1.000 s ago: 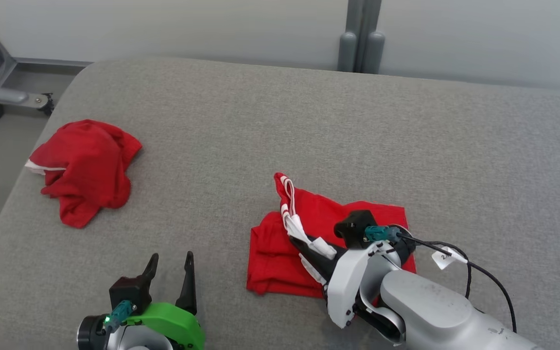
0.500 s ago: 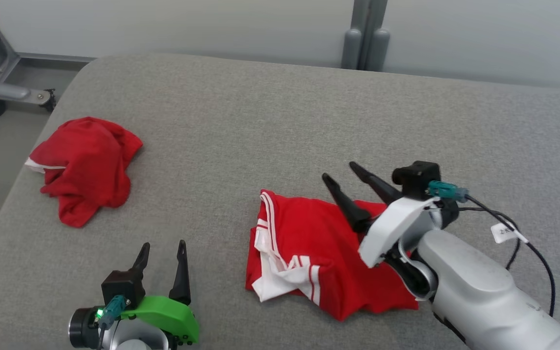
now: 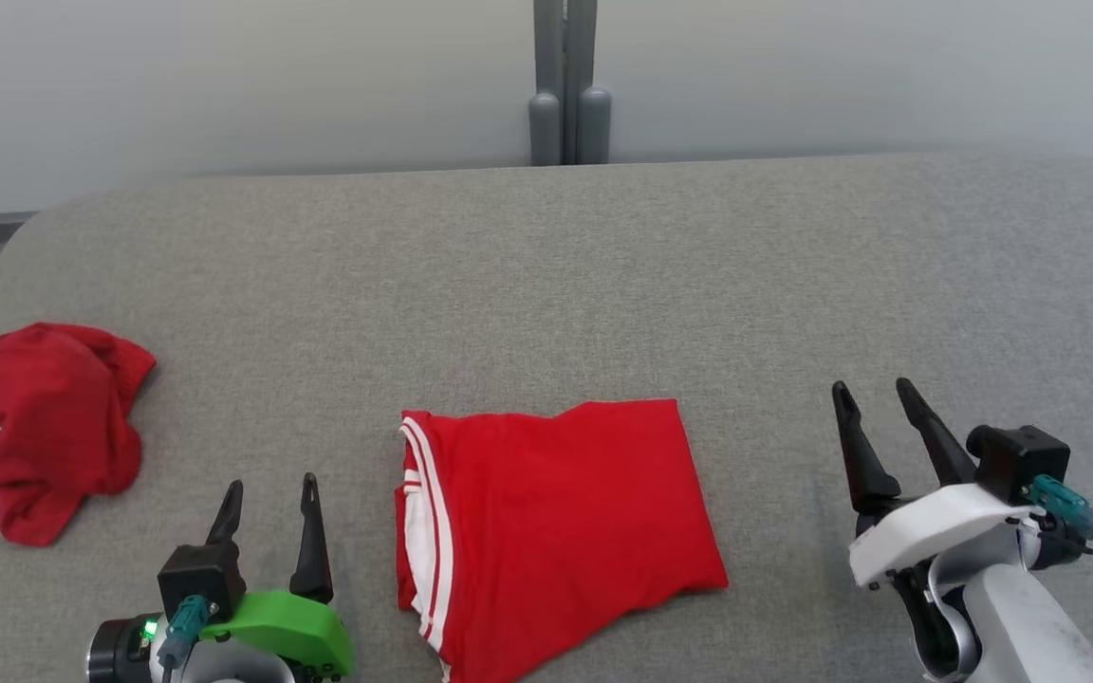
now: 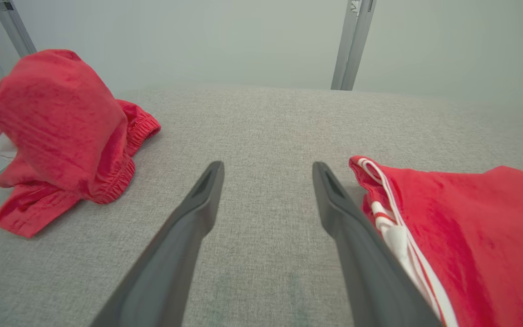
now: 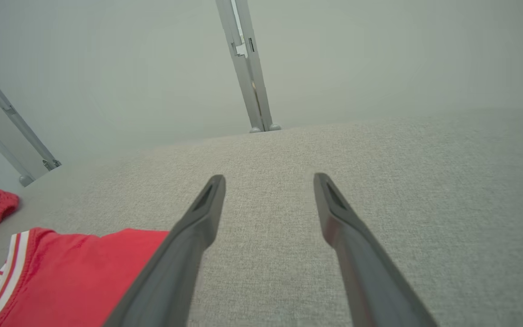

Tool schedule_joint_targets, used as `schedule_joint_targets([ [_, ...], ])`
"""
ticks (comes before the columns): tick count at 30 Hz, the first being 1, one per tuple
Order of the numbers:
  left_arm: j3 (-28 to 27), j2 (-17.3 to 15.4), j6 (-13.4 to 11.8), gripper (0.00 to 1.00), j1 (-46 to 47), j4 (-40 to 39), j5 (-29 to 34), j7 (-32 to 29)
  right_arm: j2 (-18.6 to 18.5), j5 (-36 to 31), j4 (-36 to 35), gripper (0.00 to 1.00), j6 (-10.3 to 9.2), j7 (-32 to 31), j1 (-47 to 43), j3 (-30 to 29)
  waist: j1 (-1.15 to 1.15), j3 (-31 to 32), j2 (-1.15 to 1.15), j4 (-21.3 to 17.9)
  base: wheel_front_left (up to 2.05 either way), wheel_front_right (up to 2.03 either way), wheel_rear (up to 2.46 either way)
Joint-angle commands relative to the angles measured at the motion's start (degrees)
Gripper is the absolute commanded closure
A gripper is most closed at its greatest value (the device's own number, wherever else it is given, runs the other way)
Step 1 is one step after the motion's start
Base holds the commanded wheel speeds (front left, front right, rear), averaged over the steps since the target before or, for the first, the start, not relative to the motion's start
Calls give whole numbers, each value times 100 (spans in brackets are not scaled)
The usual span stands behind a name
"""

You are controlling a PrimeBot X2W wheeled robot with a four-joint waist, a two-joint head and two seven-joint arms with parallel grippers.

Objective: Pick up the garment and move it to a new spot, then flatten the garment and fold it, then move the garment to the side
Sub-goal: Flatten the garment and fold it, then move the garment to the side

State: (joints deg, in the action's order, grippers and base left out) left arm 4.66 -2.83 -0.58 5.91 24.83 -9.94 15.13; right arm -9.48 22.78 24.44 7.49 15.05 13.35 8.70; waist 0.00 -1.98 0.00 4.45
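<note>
The folded red garment, white-striped along its left edge, lies flat on the grey fabric surface, near the front edge and between the two grippers. The left gripper sits just beside the striped edge, fingers spread wide, holding nothing. The right gripper sits apart from the garment's right edge, fingers likewise spread wide and empty. A second red garment lies crumpled at the far left. A grey post rises behind the surface.
</note>
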Motion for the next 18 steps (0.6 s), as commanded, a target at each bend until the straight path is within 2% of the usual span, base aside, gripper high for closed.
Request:
schedule_joint_targets([
  [1, -57, -17, -37, 0, -120, -31, 70, -1, 48, -133, -106, 0, -1, 15, -154, -112, 0, 128, 0, -211, 0, 0, 0],
  [7, -214, -17, -48, 0, -332, -147, 148, -1, 301, -477, -553, 0, 0, 15, -621, -555, 0, 245, 0, -349, 0, 0, 0],
  [18, -374, -17, 2, 0, -697, -186, 210, -1, 409, -779, -653, 0, -1, 15, -1062, -524, 0, 483, 0, -384, 0, 0, 0],
])
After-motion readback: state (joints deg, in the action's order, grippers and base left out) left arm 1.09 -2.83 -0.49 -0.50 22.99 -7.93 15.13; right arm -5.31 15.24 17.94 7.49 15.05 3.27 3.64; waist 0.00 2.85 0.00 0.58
